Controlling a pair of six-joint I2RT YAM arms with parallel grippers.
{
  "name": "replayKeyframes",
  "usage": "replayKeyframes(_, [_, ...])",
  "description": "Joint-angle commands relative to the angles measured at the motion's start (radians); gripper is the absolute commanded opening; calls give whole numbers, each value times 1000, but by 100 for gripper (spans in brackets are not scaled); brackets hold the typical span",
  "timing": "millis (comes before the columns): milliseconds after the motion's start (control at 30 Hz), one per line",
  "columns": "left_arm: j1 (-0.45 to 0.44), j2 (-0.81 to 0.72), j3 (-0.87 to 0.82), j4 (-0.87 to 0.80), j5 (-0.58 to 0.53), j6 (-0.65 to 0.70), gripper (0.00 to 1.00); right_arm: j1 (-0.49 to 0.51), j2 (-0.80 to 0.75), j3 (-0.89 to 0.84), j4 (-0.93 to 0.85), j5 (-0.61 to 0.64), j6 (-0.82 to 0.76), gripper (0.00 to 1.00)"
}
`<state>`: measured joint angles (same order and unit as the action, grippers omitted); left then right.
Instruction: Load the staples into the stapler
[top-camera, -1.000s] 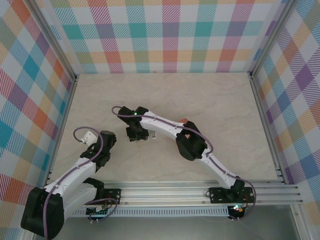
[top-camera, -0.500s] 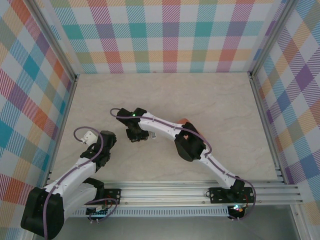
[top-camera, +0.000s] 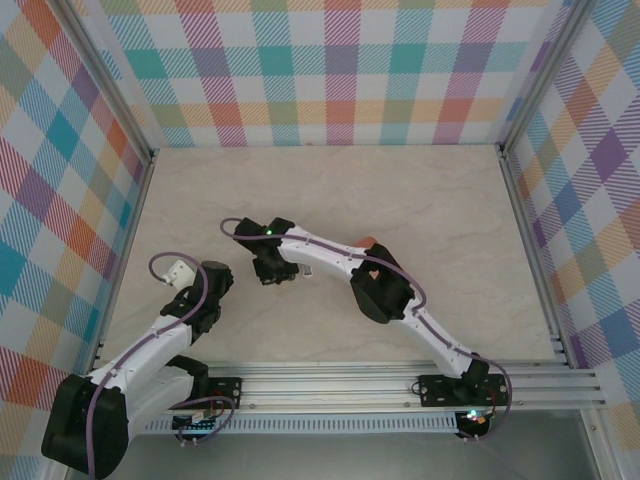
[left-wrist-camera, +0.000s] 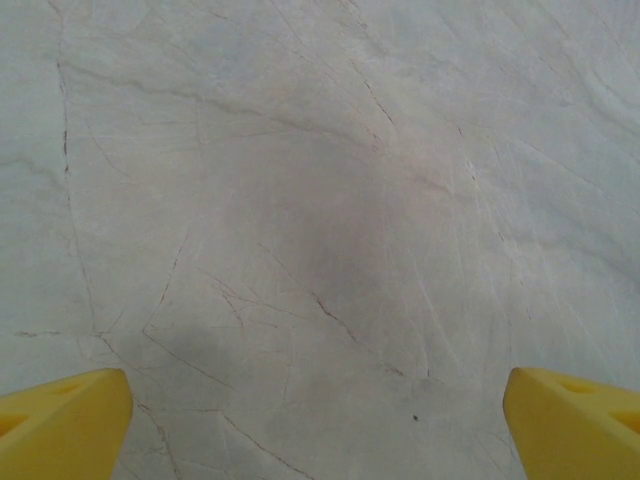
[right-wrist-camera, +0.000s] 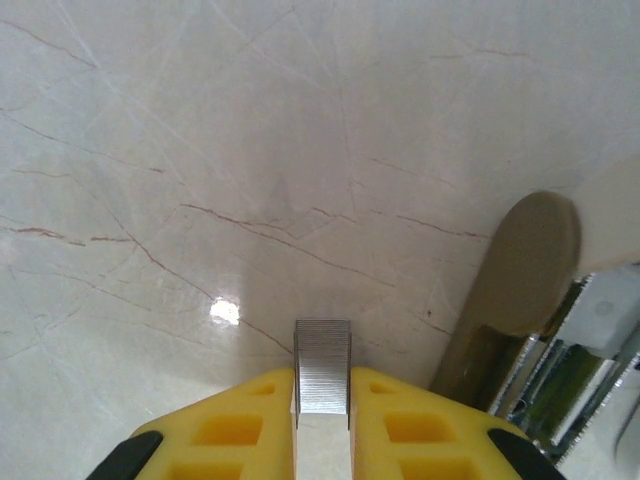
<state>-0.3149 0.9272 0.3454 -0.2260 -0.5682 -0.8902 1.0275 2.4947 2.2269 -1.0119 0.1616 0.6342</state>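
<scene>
We see the right claw (right-wrist-camera: 322, 398) clamped on the staples (right-wrist-camera: 322, 362), one strip over the surface (right-wrist-camera: 200, 150), just left of the stapler (right-wrist-camera: 527, 270). The left claw (left-wrist-camera: 316, 415) stands wide.

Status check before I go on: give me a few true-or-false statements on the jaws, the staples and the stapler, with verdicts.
1. The right jaws are shut on the staples. True.
2. The left jaws are shut on a strip. False: they stand wide open over bare table, holding nothing.
3. The staples sit inside the stapler. False: the strip is pinched in the right jaws, apart from the stapler.
4. In the right wrist view the stapler lies to the right of the staples. True.
</scene>
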Motion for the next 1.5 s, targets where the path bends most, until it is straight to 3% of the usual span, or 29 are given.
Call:
replayKeyframes(0, [14, -4, 24, 47, 2, 57, 96, 6, -91, -93, 85, 20, -8, 17])
replayKeyframes(267, [14, -6, 79, 132, 179, 254, 96, 5, -315, -356, 322, 40, -39, 17])
replayKeyframes(500, [14, -5, 105, 253, 477, 418, 97, 3, -573, -695, 568, 69, -47, 17])
replayKeyframes(633, [14, -10, 129, 308, 615, 503, 90, -12, -710, -879, 712, 60, -57, 17])
replayKeyframes(800, [14, -10, 142, 421, 786, 572, 88, -35, -838, -1029, 839, 20, -121, 17])
replayKeyframes(1033, [14, 2, 40, 805, 949, 496, 88, -66, -979, -1173, 990, -71, -262, 17])
replayKeyframes(1167, [13, 12, 69, 875, 1074, 454, 88, -123, -1046, -1246, 1093, -209, -302, 18])
replayKeyframes(1467, [11, 78, 146, 1013, 1219, 312, 82, -241, -1115, -1268, 1185, -542, -370, 19])
